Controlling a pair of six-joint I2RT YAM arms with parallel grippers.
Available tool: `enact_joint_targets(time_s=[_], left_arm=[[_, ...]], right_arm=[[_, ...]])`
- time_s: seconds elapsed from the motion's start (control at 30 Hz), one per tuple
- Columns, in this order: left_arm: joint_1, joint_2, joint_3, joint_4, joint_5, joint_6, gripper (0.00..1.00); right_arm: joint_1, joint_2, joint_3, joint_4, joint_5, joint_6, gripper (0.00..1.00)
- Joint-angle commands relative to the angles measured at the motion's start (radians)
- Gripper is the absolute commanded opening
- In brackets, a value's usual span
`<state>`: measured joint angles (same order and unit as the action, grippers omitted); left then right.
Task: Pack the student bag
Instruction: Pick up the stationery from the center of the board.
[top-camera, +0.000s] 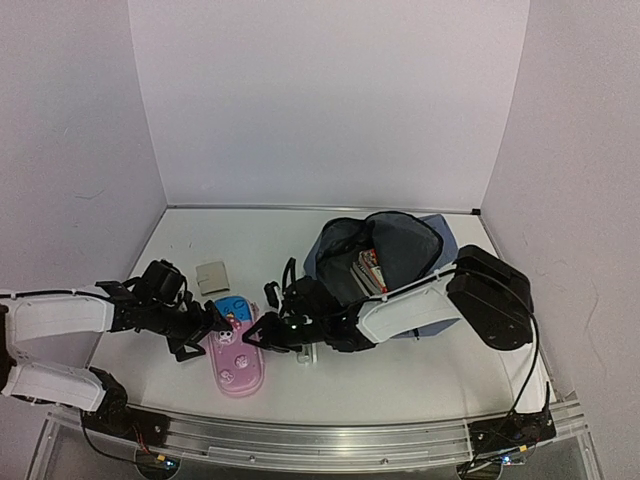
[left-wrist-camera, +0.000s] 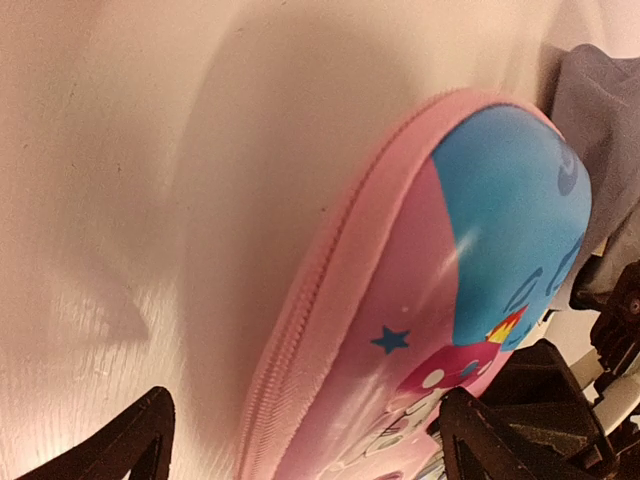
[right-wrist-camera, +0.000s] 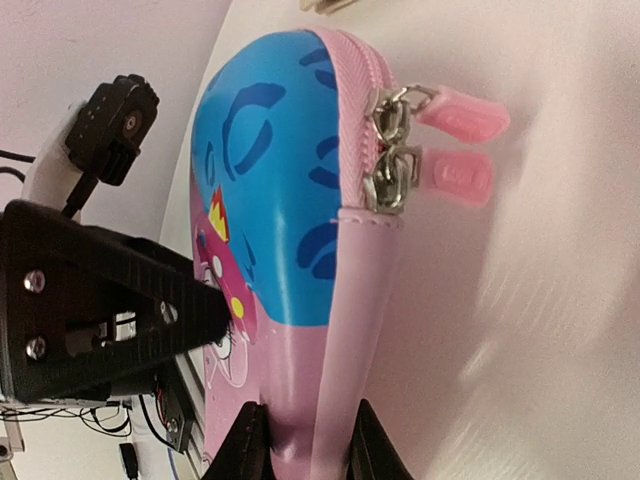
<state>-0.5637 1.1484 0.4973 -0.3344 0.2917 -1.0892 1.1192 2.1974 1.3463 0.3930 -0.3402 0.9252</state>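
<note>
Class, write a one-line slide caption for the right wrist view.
Right tool pinches the pink-and-blue pencil case by its zipped edge, two pink zipper pulls farther along.

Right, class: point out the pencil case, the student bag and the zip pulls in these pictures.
pencil case (top-camera: 238, 365): top view, its pink near end.
student bag (top-camera: 408, 245): top view, dark inner lining.
zip pulls (right-wrist-camera: 460, 115): right wrist view, upper pink tab.

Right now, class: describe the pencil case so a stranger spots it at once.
Find the big slate-blue fabric backpack, open on the white table. Left of it lies an oval pink hard-shell pencil case. Only it has a blue cartoon end and pink zip tabs.
</note>
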Motion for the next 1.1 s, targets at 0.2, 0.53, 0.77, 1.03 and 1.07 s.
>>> enact_joint_targets(time_s=[0.2,0.53,0.77,1.03,1.07], left_arm=[[0.014,-0.147,0.258,-0.188,0.030,0.319,0.98],[-0.002,-0.073,0.336,-0.148,0.325,0.474,1.00],[-0.039,-0.031,0.351,-0.142,0.497,0.489,1.00],[-0.073,-0.030,0.334,-0.124,0.673,0.457,1.00],[-0.078,-0.027,0.331,-0.124,0.679,0.452,1.00]], right_arm=[[-0.098,-0.319,0.006,-0.353,0.010,-0.385,0.00],[-0.101,-0.492,-0.019,-0.666,-0.269,-0.662,0.00],[-0.101,-0.510,-0.051,-0.685,-0.483,-0.706,0.00],[-0.101,-0.502,-0.042,-0.693,-0.574,-0.731,0.00],[-0.101,-0.501,-0.041,-0.694,-0.582,-0.732,0.00]])
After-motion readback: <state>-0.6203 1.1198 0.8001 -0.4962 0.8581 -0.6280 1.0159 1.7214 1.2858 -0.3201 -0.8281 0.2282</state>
